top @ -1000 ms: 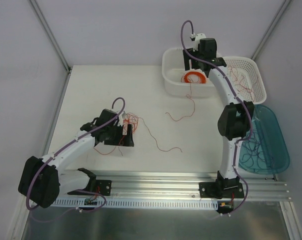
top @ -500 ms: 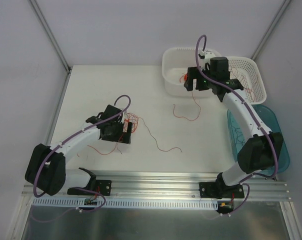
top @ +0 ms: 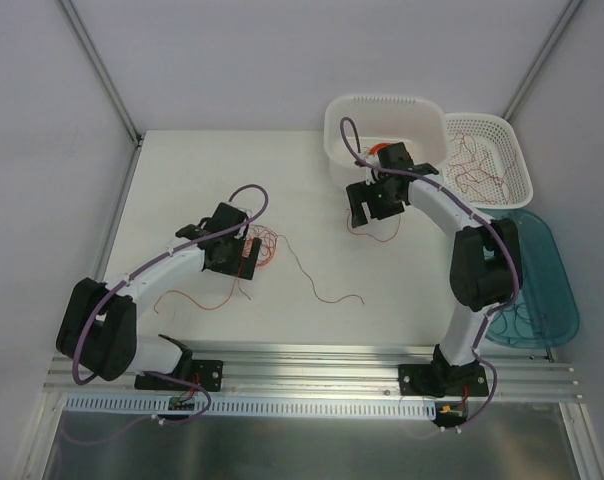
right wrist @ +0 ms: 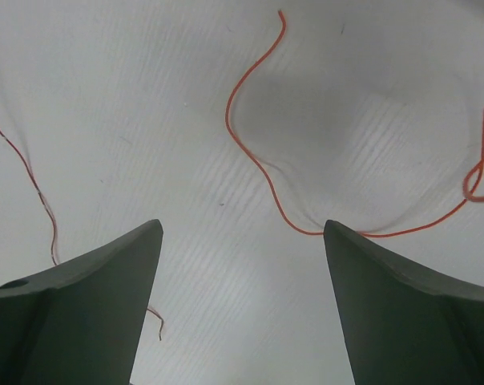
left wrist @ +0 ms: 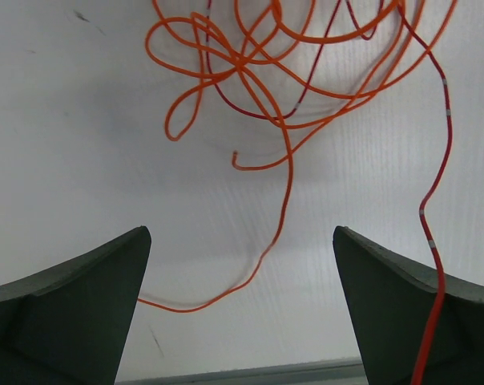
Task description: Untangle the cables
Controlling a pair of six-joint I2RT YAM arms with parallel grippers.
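The left tool [top: 250,258] is released, its jaws are wide and hold nothing. The knot of cables [top: 266,246], orange and red, lies on the desk [top: 182,180], well to the left of the white tub [top: 382,99] and nearer to the arm bases, just beside this tool's tip. In the left wrist view the knot is straight ahead of the jaws. An orange tail [left wrist: 266,253] runs back from it between them, and a red strand [left wrist: 422,212] crosses one finger. I judge that the left arm is nearer and needs only a short advance.

A loose curly strand [top: 327,288] lies between the two arms. The right tool [top: 372,212], also released and empty, hangs just before the tub's near wall, over a single red strand [top: 374,232]. The right wrist view shows this strand running forward along the gap and then bending aside. The top view hides part of this under the tool.
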